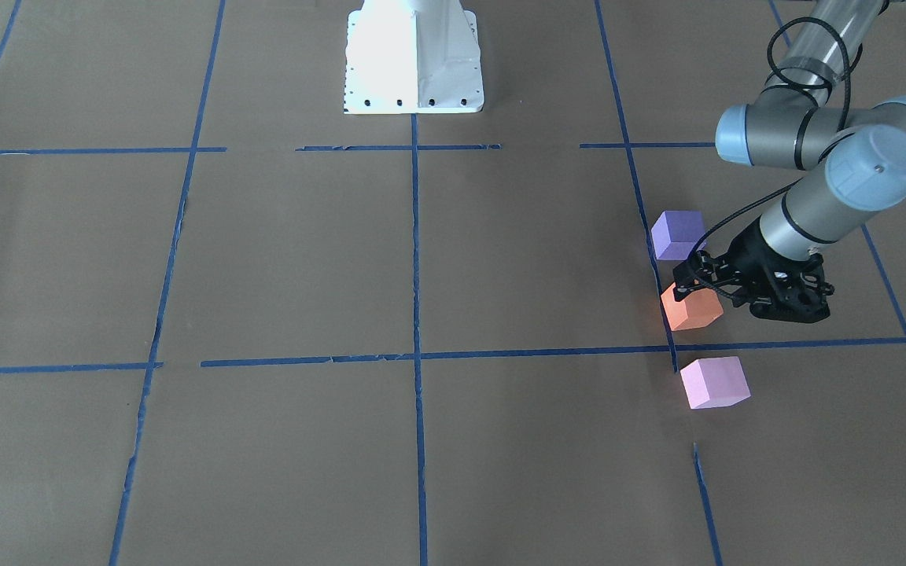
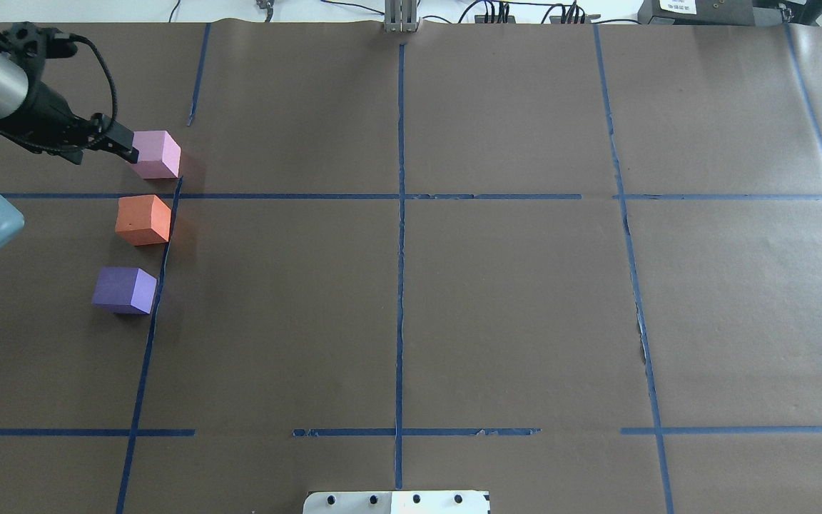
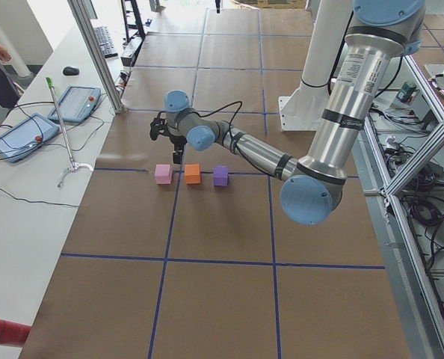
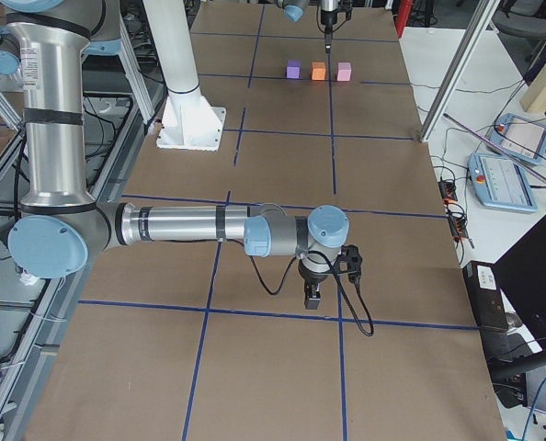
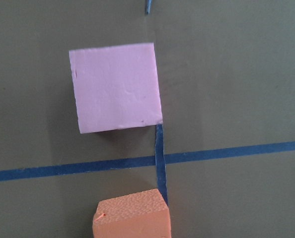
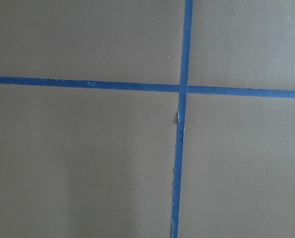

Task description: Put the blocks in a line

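Three blocks stand in a line at the left of the overhead view, apart from one another: pink block uppermost, orange block in the middle, purple block lowest. All rest on the brown surface, just left of a blue tape line. The left claw sits at upper left of that view, its tip overlapping the pink block's left edge. The left-side view shows it raised above the blocks, pointing down, gripping nothing. How far its fingers are spread cannot be told. The right claw hangs raised over bare surface in the lower centre of the right-side view, well apart from the blocks. Its spread cannot be told.
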You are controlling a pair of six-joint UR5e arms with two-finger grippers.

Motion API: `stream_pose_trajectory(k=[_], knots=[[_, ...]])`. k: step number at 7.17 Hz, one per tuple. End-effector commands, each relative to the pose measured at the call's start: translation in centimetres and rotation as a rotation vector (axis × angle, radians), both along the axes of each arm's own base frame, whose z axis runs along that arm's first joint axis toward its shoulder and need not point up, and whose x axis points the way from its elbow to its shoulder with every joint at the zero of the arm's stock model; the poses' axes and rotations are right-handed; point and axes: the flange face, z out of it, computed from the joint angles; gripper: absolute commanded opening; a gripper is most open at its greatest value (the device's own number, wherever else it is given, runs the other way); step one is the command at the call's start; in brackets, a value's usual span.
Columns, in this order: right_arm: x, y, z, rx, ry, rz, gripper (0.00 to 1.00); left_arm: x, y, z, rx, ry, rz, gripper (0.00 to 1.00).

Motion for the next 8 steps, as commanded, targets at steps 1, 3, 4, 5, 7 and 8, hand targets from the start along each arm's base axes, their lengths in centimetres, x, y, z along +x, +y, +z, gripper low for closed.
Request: stream_pose_trajectory(k=[1, 3, 4, 5, 7, 8], knots=[[0.0, 0.0, 0.0, 0.000, 0.000, 0.000, 1.00, -9.9, -0.9, 2.9, 0.129, -0.061, 0.033, 1.00], [0.0, 0.0, 0.0, 0.000, 0.000, 0.000, 1.00, -20.6, -0.7, 11.3, 0.225, -0.086, 0.123, 1.00], [0.0, 0.0, 0.0, 0.000, 0.000, 0.000, 1.00, -24.2, -0.8, 15.0, 0.205, -0.117, 0.141, 1.00], [0.0, 0.0, 0.0, 0.000, 0.000, 0.000, 1.00, -27.7, -0.7, 18.7, 0.225, -0.151, 0.177, 1.00], [0.0, 0.0, 0.0, 0.000, 0.000, 0.000, 1.00, -30.4, 0.2, 22.4, 0.174, -0.157, 0.169, 1.00], [0.0, 0.0, 0.0, 0.000, 0.000, 0.000, 1.00, -30.7, 0.9, 23.9, 0.138, -0.151, 0.166, 1.00]])
